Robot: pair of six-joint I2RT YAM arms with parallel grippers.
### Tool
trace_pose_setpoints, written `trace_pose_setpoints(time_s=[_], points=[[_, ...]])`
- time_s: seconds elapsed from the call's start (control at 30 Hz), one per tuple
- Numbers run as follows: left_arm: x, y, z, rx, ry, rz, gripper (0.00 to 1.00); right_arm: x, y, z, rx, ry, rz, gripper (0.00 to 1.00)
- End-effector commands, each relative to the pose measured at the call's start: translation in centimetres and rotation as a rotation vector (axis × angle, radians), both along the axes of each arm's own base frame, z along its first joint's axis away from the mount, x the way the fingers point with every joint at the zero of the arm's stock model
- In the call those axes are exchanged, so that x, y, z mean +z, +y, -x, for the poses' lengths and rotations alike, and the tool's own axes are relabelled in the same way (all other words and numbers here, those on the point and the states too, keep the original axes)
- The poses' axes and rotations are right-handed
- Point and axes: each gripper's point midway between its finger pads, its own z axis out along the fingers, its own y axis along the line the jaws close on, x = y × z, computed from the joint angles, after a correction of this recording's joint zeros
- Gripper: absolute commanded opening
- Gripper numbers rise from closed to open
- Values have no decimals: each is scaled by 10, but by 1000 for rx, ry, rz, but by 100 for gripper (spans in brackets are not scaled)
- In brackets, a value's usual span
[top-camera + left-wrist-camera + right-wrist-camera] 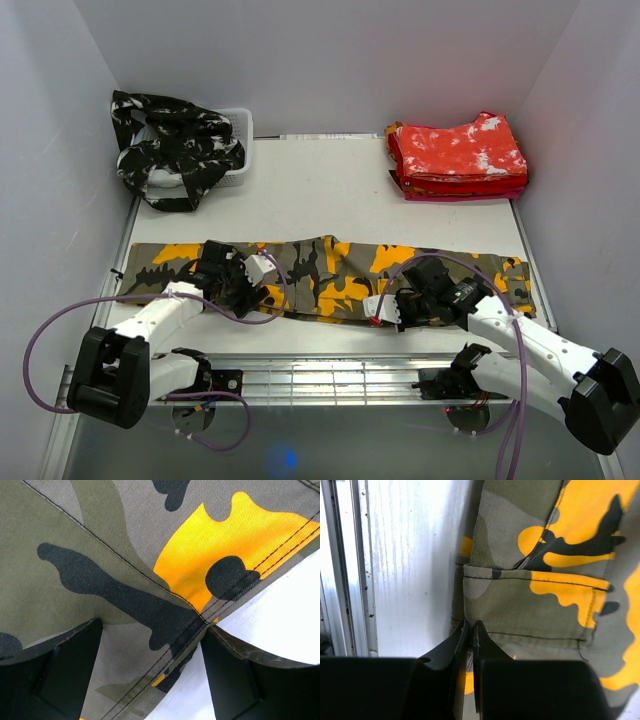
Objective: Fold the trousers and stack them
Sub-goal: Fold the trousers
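Olive trousers [330,270] with orange and black patches lie stretched left to right across the white table. My left gripper [245,285] stands open over their near hem. In the left wrist view the gripper [150,672] straddles the stitched edge of the trousers [125,580], one of its fingers [60,675] over cloth. My right gripper [385,305] is shut on the near edge of the trousers [545,600], and cloth shows pinched between the tips of the gripper [471,626]. Red-and-white trousers [460,155] lie folded at the back right. Black-and-white trousers [175,150] hang bunched over a basket.
A white basket [240,125] stands at the back left under the black-and-white trousers. A metal rail [330,375] runs along the table's near edge between the arm bases. Purple cables [60,325] loop beside both arms. White walls close in on three sides.
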Motion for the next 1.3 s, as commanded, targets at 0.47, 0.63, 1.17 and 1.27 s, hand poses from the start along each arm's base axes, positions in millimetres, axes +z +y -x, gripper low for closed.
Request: trace_pose_setpoints(time_s=[0.47, 0.63, 1.17, 1.27], points=[[78, 33, 45, 48, 231, 113, 80, -58, -8, -1, -63, 116, 113, 8], [86, 110, 13, 339, 175, 40, 78, -56, -15, -5, -62, 83, 126, 8], [79, 321, -21, 1282, 192, -19, 54, -36, 2, -18, -99, 131, 113, 8], [68, 337, -6, 1366, 210, -27, 56, -35, 2, -18, -97, 139, 114, 8]])
